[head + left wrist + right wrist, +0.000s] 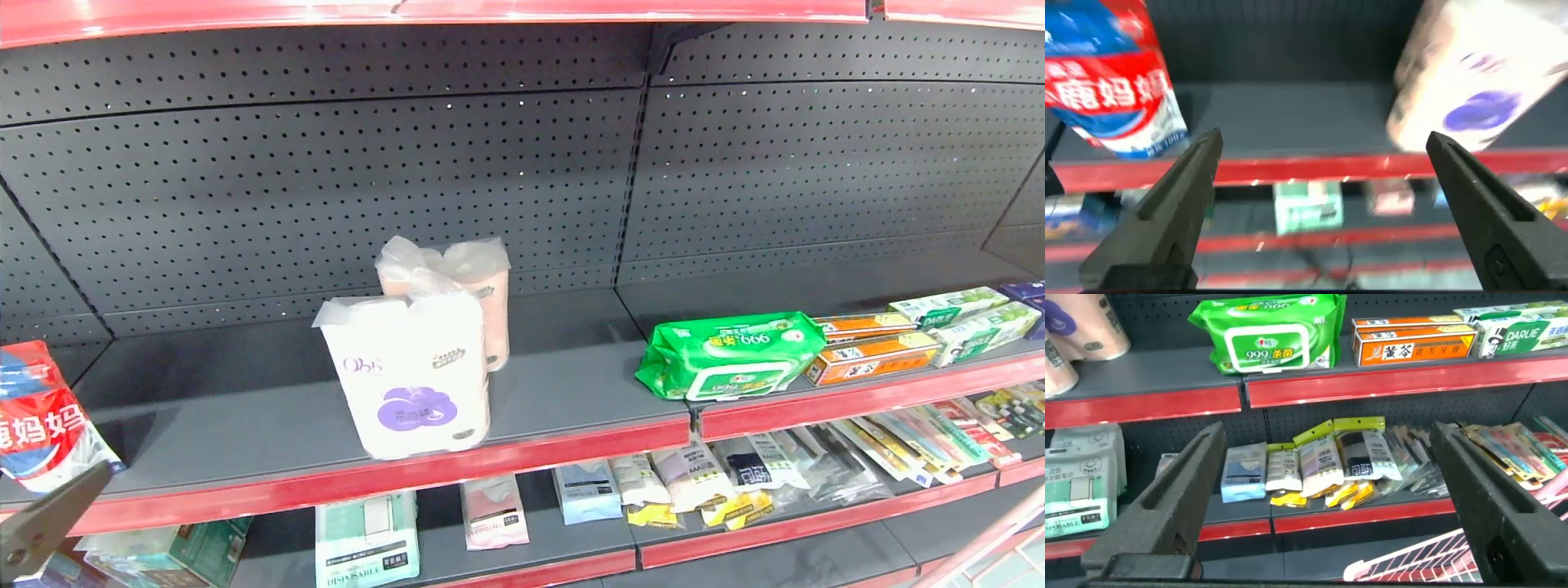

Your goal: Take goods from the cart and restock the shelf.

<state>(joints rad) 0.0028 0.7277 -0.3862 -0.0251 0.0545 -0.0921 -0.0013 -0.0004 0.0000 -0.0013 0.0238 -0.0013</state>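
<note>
The left gripper [1324, 139] and right gripper [1328, 429] face the shelf [1290, 114], fingers released, spread wide and empty.

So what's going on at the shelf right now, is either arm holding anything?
Neither arm holds goods. The left gripper and the right gripper are both open and empty, facing the shelf. On it stand a white tissue pack with a pink roll pack right behind it, a green wipes pack further right, and a red and blue bag at the far left. The cart's wire rim sits low on the robot's right.
</note>
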